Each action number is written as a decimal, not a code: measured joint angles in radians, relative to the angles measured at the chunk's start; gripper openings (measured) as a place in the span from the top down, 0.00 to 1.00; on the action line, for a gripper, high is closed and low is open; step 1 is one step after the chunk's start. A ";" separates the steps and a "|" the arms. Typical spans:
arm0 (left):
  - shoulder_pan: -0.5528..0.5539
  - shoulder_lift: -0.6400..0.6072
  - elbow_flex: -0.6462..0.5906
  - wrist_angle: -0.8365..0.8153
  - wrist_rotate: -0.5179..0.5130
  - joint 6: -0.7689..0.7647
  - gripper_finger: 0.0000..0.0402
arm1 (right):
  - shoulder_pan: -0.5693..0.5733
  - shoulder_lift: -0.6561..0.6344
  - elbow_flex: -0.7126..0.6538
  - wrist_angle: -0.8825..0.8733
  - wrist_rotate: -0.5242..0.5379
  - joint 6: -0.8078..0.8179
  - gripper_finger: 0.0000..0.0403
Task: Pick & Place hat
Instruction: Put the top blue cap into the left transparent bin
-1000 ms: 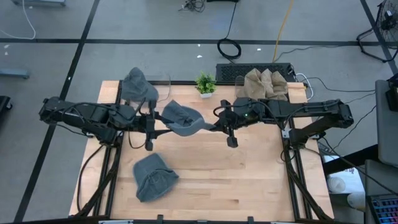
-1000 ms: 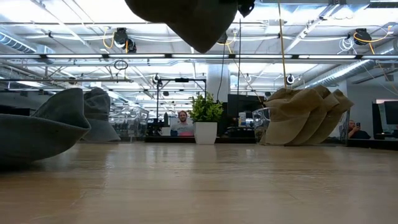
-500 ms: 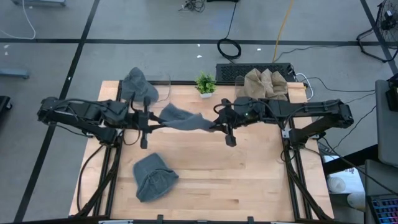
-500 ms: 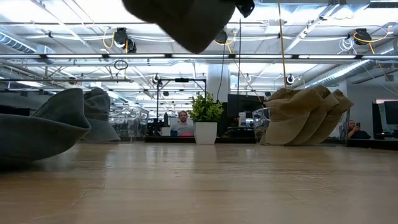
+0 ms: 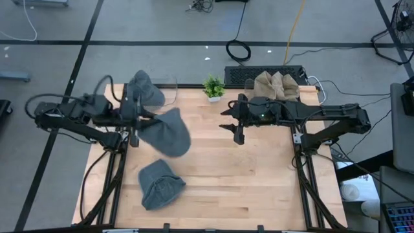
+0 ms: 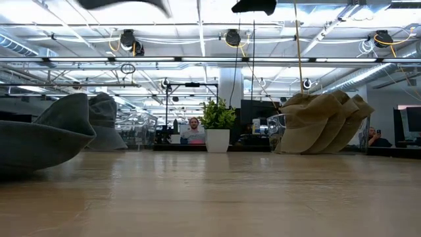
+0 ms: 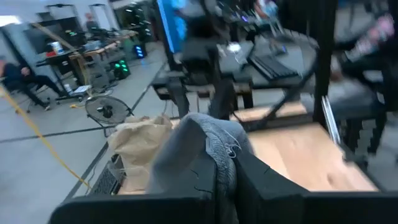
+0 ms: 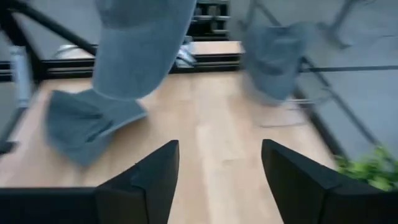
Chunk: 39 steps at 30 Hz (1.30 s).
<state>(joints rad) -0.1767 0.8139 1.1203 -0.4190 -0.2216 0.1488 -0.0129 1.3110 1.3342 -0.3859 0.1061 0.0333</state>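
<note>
In the low view the carried hat (image 6: 125,3) is cut off by the upper edge (only its lower rim shows), as is the right gripper (image 6: 254,6). In the right wrist view everything beyond the fingers (image 8: 152,177) is blurred.

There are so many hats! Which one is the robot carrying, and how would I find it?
Find the wooden table, then the left end effector near its back left corner. The gray hat hangs from it in the air, pinched by its edge. The other gray hats sit still: one flat at the table's front, one at the back corner, and the tan hats are far right.
</note>
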 joint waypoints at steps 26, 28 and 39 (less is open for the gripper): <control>0.021 0.112 0.444 -0.188 -0.416 -0.443 0.94 | 0.087 -0.045 -0.001 0.322 0.370 -0.350 0.46; 0.021 0.113 0.444 -0.191 -0.455 -0.442 0.94 | 0.087 -0.045 -0.001 0.341 0.369 -0.384 0.46; 0.097 0.113 0.444 -0.238 -0.594 -0.448 0.94 | 0.088 -0.045 -0.001 0.435 0.369 -0.516 0.44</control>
<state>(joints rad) -0.0802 0.9268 1.5646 -0.6570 -0.8160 -0.2993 0.0750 1.2659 1.3334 0.0494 0.4755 -0.4831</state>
